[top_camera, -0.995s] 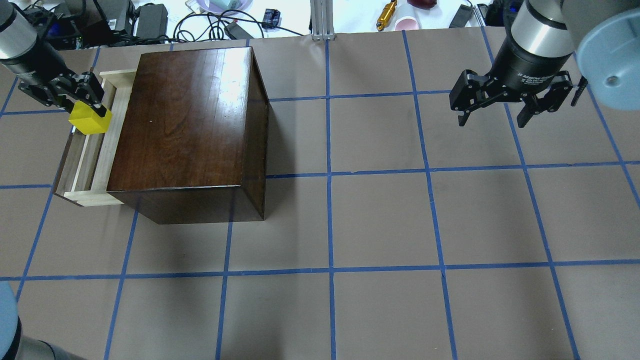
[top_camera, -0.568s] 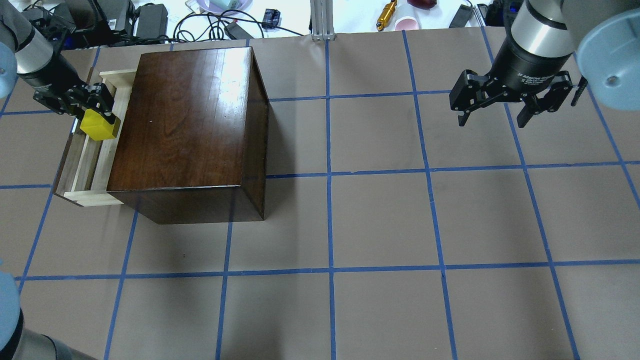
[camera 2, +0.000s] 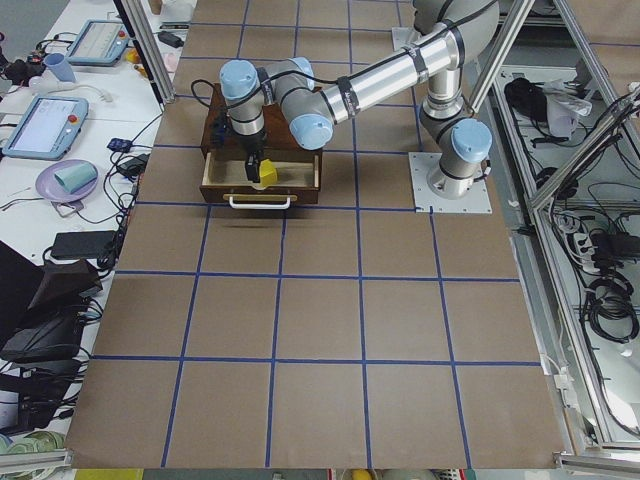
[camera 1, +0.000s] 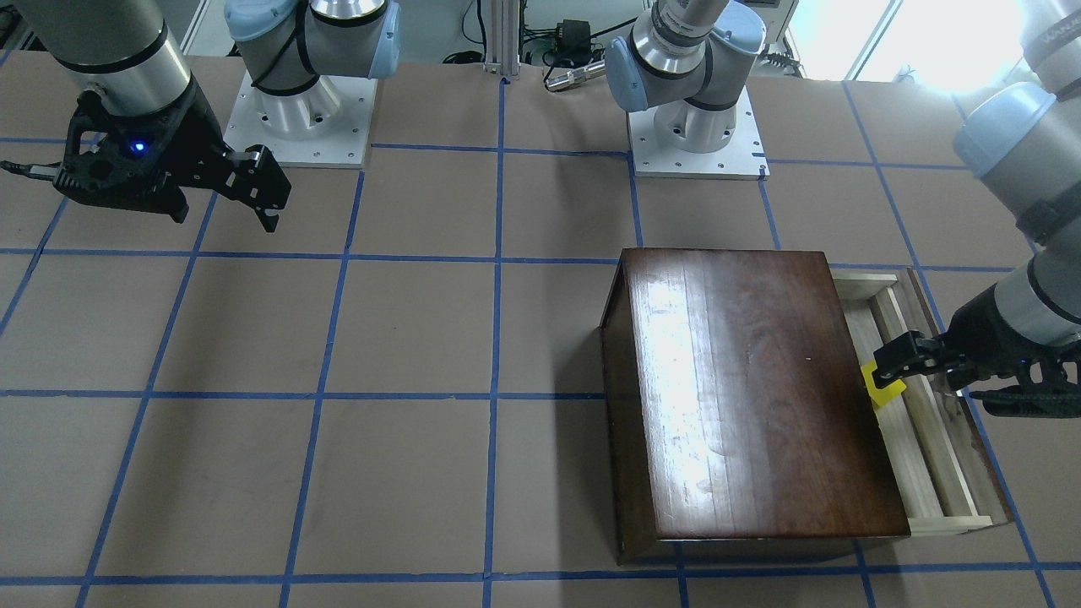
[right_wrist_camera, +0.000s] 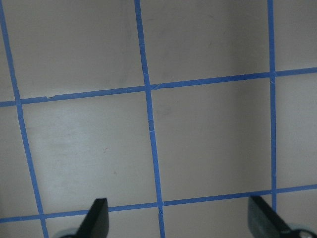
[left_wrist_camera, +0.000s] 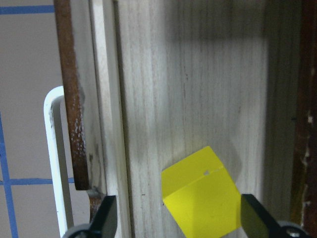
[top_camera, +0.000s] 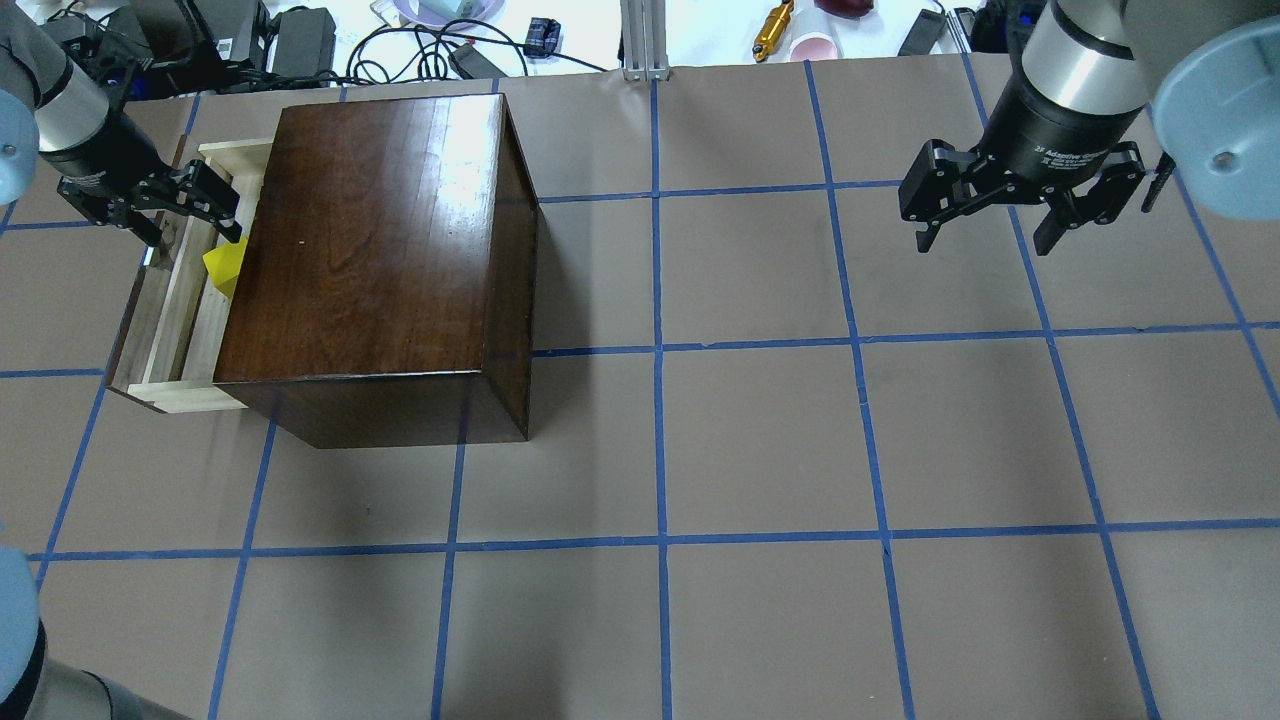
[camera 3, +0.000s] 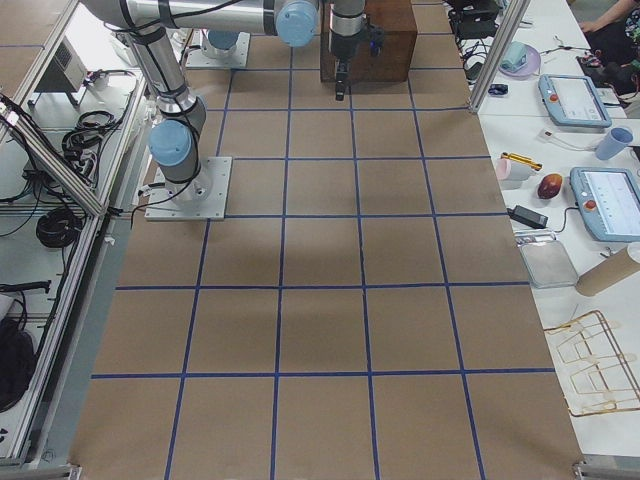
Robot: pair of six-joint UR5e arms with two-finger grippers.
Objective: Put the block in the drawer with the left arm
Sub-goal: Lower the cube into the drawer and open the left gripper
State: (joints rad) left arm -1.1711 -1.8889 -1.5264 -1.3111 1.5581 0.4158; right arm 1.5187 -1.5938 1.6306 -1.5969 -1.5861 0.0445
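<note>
Left end effector [top_camera: 192, 225]: jaws spread wide, holding nothing, above drawer [top_camera: 165, 320], upper left of overhead view.
Block [top_camera: 222, 270]: on drawer floor, beside cabinet [top_camera: 370, 250].
Right end effector [top_camera: 985, 238]: jaws apart, empty, upper right.

A brown table top [top_camera: 760, 440] is lying under a grid of blue tape lines [top_camera: 660, 350]. Strong white light [camera 1: 920, 42] is glaring in at one corner behind it. An aluminium post [top_camera: 645, 40] is standing at the table's edge. A white bench [camera 2: 110, 115] alongside is holding a tablet [camera 2: 48, 122], a purple plate [camera 2: 65, 183] and cables. Black cables [camera 2: 600, 310] are coiling on the floor beyond.
</note>
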